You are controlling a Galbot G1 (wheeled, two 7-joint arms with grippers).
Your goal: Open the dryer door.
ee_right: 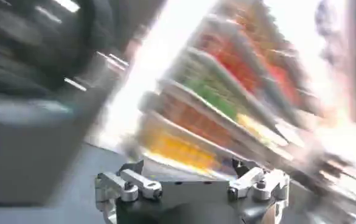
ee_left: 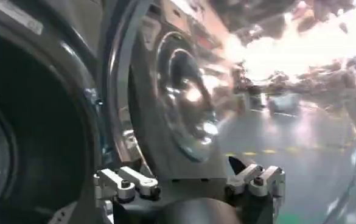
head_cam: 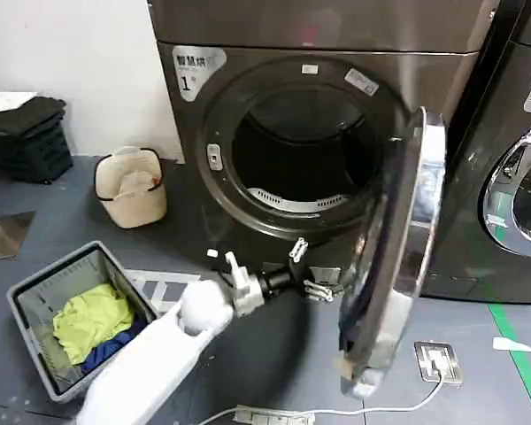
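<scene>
Dryer door [head_cam: 398,257]: swung wide on the hinge at its right side, standing almost edge-on in the head view, chrome rim outward, its lower edge low over the grey floor [head_cam: 274,354]. It belongs to the bronze-grey dryer [head_cam: 319,53] marked "1". Drum opening [head_cam: 305,146]: fully exposed, dark inside, with a pale perforated lip at the bottom. Neighbouring darker machine [head_cam: 513,133]: stands just right of the open door, its own chrome-rimmed door [head_cam: 518,190] closed; the gap between it and the swung door is narrow. Open floor lies in front of the drum and to the left.

Laundry basket [head_cam: 35,292]: grey, on the floor at lower left, holding yellow-green and blue cloth [head_cam: 93,323]. Cream bucket [head_cam: 131,186]: near the wall, left of the dryer. Small metal plate with cable [head_cam: 438,361]: on the floor beside the door's lower edge.

Left gripper [head_cam: 303,270]: at the end of the white arm, below the drum opening and just left of the door's inner face, fingers spread apart and empty. The left wrist view adds the door's inner face [ee_left: 178,91] close ahead between the spread fingertips [ee_left: 126,182]. Right gripper [ee_right: 193,185]: fingers apart, holding nothing, before a blurred background.
</scene>
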